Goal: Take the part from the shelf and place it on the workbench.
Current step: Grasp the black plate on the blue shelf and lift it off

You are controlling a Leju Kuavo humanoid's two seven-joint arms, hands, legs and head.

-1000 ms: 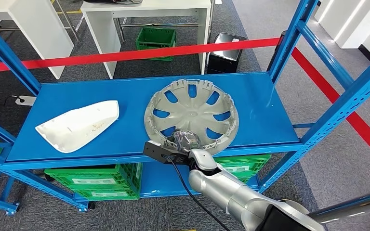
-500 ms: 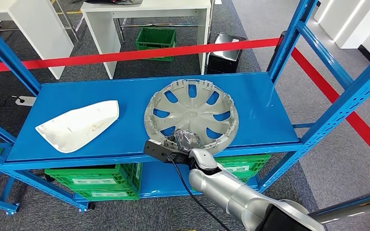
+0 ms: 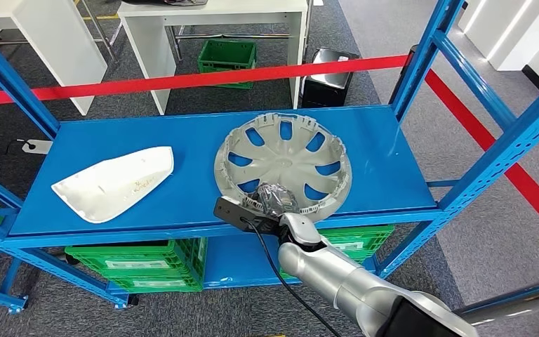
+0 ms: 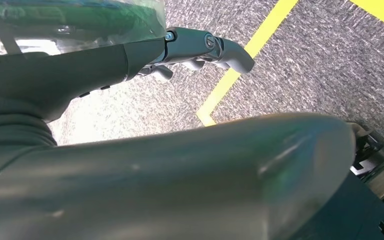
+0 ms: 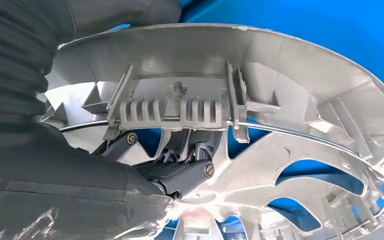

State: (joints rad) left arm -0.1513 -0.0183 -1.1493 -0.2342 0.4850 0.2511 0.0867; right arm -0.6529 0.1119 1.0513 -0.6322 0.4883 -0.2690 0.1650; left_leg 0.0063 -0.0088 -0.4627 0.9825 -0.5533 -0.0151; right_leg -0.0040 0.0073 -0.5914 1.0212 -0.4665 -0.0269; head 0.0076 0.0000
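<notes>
The right hand (image 3: 272, 199) sits at the near rim of the grey wheel cover (image 3: 283, 164), its fingers (image 5: 180, 172) reaching over the rim and in among the spokes, closed on the part; the wheel cover lies on the blue shelf (image 3: 182, 137), close to the front edge and right of the middle, its near side tipped slightly up where the hand has it; to its left, well apart, lies a white moulded panel (image 3: 116, 182); bare blue deck runs along the back and to the right of the cover as far as the upright post (image 3: 424, 60); the silver right arm (image 3: 337, 281) comes in from below the front lip. The right wrist view shows the ribbed clip block and wire ring on the underside of the rim directly above the fingers, which the head view hides. The left hand (image 4: 195, 47) hangs over grey carpet beside a yellow floor line (image 4: 245, 65), fingers loosely curled and holding nothing. Green crates (image 3: 140, 263) sit on the lower level.
</notes>
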